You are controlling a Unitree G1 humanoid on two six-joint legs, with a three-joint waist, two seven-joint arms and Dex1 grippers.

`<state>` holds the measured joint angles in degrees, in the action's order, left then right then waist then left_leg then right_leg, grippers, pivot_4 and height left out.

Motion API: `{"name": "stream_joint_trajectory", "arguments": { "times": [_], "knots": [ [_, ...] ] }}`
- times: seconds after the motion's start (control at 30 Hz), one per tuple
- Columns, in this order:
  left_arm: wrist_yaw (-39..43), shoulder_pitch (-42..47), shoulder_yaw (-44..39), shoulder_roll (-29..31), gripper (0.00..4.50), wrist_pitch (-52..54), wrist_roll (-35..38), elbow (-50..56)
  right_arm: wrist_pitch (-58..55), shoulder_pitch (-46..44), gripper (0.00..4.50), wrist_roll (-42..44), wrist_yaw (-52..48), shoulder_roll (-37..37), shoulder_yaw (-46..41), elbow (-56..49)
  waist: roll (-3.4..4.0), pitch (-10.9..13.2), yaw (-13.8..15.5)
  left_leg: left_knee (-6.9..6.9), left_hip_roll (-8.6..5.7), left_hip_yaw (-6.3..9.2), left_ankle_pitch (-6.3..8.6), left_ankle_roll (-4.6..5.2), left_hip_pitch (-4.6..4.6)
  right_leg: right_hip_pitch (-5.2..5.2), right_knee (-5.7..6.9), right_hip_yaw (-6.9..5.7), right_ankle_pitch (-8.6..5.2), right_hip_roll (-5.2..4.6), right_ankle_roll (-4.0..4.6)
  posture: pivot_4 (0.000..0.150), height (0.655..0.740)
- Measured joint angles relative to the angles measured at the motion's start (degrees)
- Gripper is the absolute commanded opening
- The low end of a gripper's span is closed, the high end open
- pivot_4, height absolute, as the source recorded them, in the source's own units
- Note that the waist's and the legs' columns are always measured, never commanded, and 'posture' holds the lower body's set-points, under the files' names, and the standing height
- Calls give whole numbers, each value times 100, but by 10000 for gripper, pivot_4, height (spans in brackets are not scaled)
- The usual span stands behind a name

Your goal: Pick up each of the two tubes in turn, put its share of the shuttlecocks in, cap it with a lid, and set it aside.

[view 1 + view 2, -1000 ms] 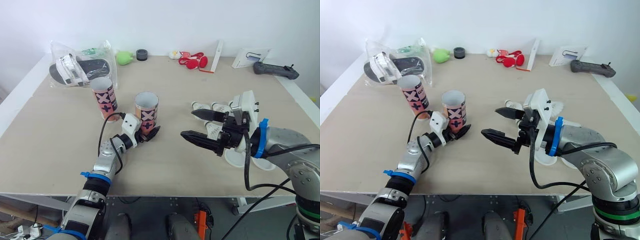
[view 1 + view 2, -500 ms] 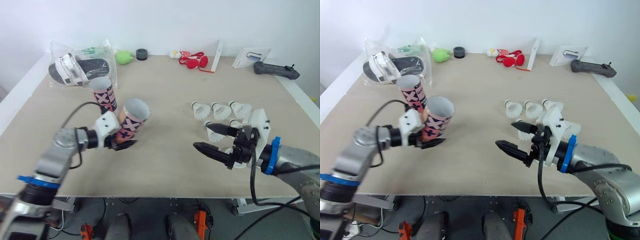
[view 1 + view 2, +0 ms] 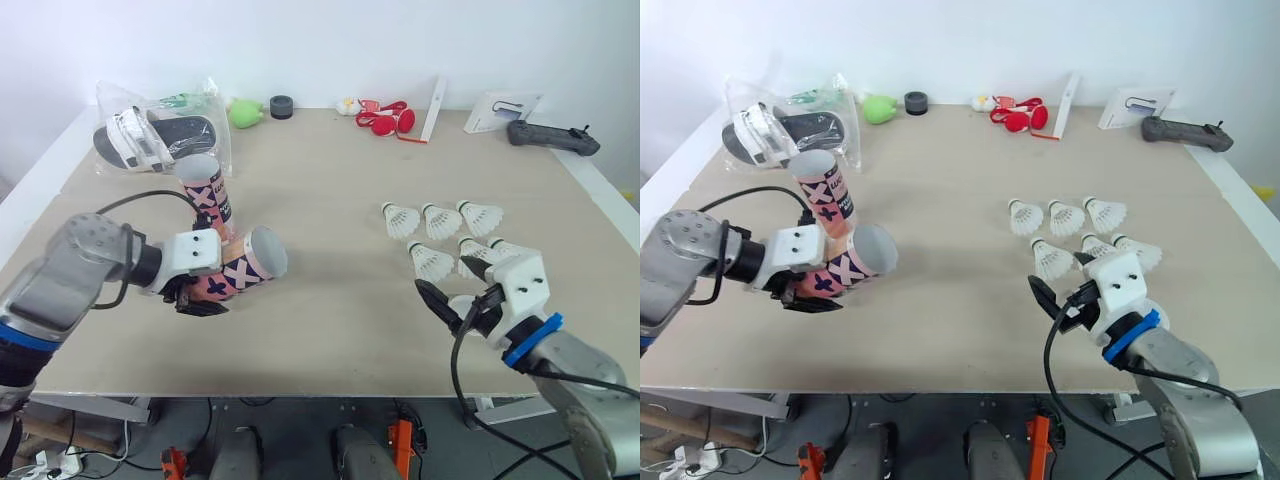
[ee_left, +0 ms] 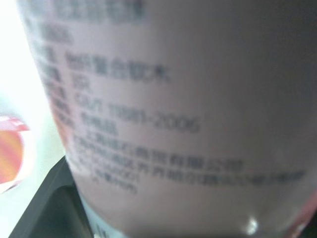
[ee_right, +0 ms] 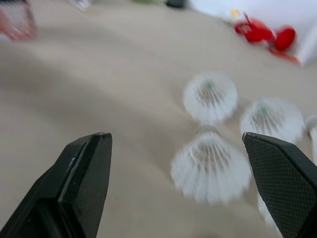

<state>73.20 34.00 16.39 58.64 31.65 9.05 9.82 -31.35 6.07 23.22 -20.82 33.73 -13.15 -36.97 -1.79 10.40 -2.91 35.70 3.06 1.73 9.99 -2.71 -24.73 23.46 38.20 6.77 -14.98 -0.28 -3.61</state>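
My left gripper (image 3: 204,287) is shut on a pink-and-white patterned tube (image 3: 243,270), held tilted with its open mouth facing right, just above the table. The left wrist view has the tube wall (image 4: 163,114) close up. The second tube (image 3: 208,187) stands upright just behind it. Several white shuttlecocks (image 3: 436,221) lie in two rows at the right. My right gripper (image 3: 447,278) is open, low near the table's front right, and nothing sits in its grasp. In its wrist view a shuttlecock (image 5: 210,167) lies ahead of the fingers (image 5: 81,181).
A clear bag with slippers (image 3: 158,135) lies at the back left. Along the back edge are a green object (image 3: 246,112), a black roll (image 3: 282,106), red items (image 3: 386,123), a white box (image 3: 503,111) and a black controller (image 3: 551,138).
My left gripper lifted the tube, tipped it toward the right and drew it back to the left. My right gripper pulled back toward the front right, uncovering the shuttlecocks.
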Motion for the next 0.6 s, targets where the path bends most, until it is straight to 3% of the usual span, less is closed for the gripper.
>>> {"name": "stream_joint_trajectory", "arguments": {
  "times": [0.23, 0.6],
  "knots": [
    [51, 24, 224, -222, 37115, 0, -198, -192, 6, -94, 45000, -480, 271, -309, 379, 149, -1, 0, 6, -3, 1, 5, 0, 0, 2, -3, 3, -5, -1, 1, -1, 1500, 7400],
    [-23, 98, 282, -563, 37115, -10, -396, -245, 52, -1145, 45000, -1251, 806, -1174, 1171, 1736, 7, -5, 32, 5, -5, 5, -2, 1, 4, -10, 6, -5, 6, -5, -8, 1500, 7400]
  ]
}}
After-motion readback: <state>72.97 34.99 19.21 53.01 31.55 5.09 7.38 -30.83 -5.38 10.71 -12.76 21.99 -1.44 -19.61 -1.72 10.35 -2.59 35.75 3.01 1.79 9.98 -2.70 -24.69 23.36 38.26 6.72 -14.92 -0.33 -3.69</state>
